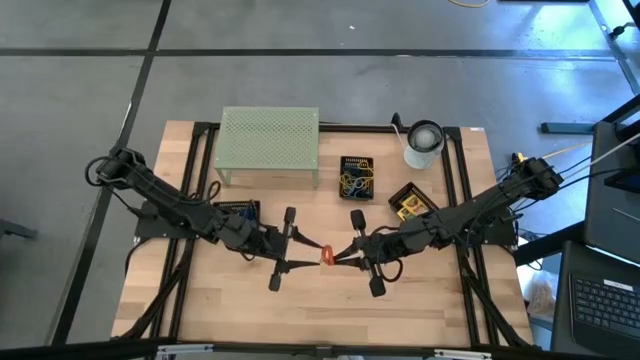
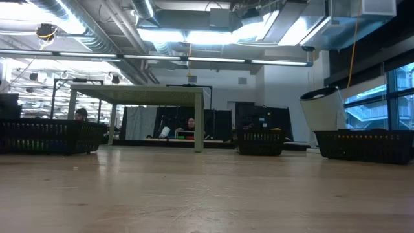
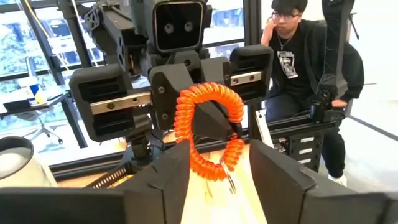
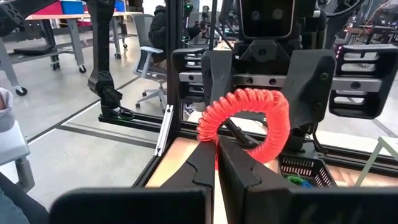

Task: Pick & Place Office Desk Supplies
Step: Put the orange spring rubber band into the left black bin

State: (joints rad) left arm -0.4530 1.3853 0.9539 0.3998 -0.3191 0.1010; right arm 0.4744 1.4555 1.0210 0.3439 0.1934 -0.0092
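While the left gripper (image 1: 303,252) waits with fingers spread around it, the red coil loop (image 1: 327,256) hangs above mid-table, pinched by the right gripper (image 1: 345,254); light and springy, it seems best gripped across one strand.

A red coiled loop clip (image 1: 327,256) hangs mid-table, pinched by the right end effector (image 1: 340,255).

Mesh stand (image 1: 268,146) at the table's (image 1: 430,300) back, roll (image 1: 423,144) far right of it, two baskets (image 1: 356,177) (image 1: 410,202) between, a third (image 1: 238,210) under the left arm — coil clip (image 1: 327,256) at centre, between left gripper (image 1: 306,251) and right gripper (image 1: 343,254).
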